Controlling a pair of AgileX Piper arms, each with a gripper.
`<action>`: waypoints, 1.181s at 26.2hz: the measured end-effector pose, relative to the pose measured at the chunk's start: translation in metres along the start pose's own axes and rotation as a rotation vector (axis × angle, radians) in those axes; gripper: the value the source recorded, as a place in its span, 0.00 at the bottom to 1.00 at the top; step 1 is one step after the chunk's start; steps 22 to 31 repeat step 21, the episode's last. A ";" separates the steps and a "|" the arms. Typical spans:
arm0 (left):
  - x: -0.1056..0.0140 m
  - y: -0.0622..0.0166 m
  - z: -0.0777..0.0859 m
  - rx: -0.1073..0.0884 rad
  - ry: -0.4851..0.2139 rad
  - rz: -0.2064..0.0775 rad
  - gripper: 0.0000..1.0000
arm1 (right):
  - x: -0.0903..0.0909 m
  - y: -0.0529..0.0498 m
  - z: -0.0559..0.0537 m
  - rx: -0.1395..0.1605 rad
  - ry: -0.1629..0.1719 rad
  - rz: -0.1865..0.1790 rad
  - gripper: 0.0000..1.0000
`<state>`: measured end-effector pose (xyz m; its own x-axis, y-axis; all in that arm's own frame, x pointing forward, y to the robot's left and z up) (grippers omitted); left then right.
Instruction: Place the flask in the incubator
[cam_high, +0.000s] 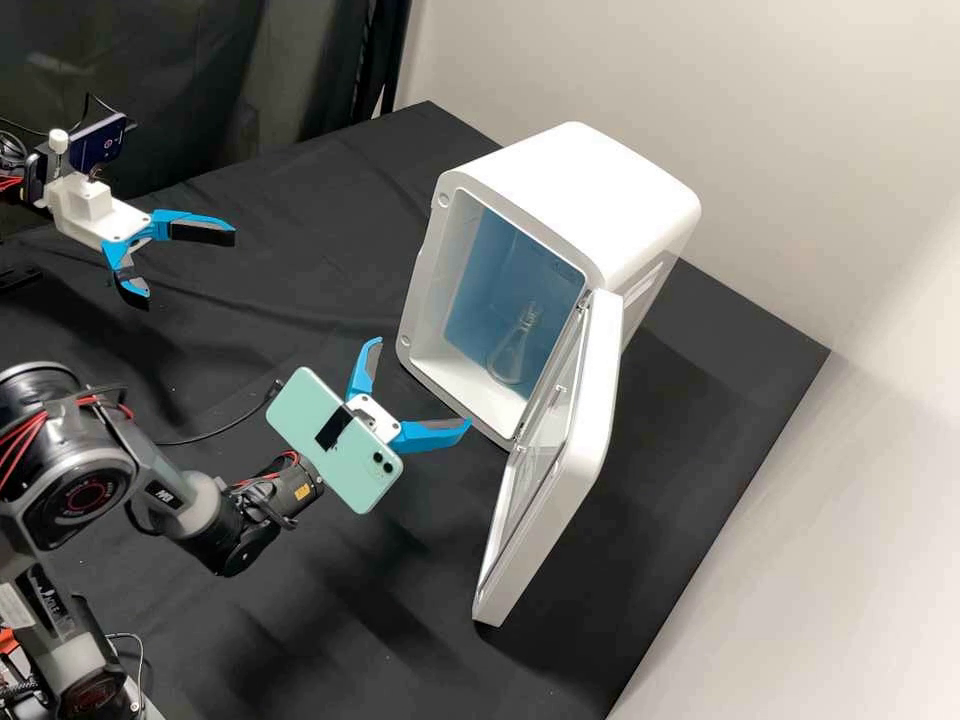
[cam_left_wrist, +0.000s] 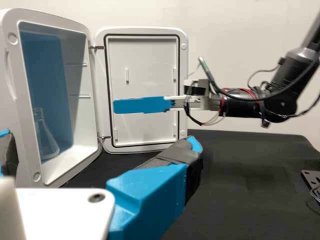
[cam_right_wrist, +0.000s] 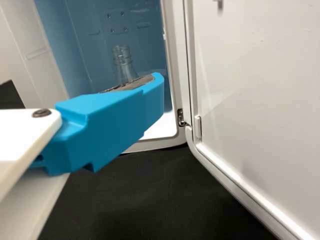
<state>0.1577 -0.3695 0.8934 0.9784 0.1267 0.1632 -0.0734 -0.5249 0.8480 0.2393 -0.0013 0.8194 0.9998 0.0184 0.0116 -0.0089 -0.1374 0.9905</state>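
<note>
A clear glass flask (cam_high: 512, 350) stands upright on the floor of the white incubator (cam_high: 580, 190), against its blue inner wall. The incubator's door (cam_high: 560, 470) hangs wide open. My right gripper (cam_high: 420, 385) is open and holds nothing, just outside the front rim of the opening. One of its blue fingers (cam_right_wrist: 110, 120) crosses in front of the flask (cam_right_wrist: 125, 62). My left gripper (cam_high: 160, 250) is open and empty above the bench at the far left, well away from the incubator. From there the flask (cam_left_wrist: 45, 135) shows inside the incubator (cam_left_wrist: 55, 20), with the right gripper (cam_left_wrist: 142, 106) before the door (cam_left_wrist: 142, 90).
A pale green phone (cam_high: 335, 440) is mounted on the right arm's wrist. A thin cable (cam_high: 215, 425) runs from the phone back along the right arm. A white wall runs behind and to the right of the incubator. The bench's right edge lies just beyond the door.
</note>
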 end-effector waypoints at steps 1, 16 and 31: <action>0.000 0.0000 0.000 0.000 0.000 0.000 1.00 | -0.002 0.000 0.001 0.015 -0.005 0.000 1.00; -0.004 0.0106 0.007 -0.009 -0.012 0.048 1.00 | -0.008 -0.002 0.001 0.014 0.007 -0.034 1.00; -0.012 0.0207 -0.004 -0.049 0.064 0.116 1.00 | -0.008 -0.002 0.001 0.014 0.007 -0.034 1.00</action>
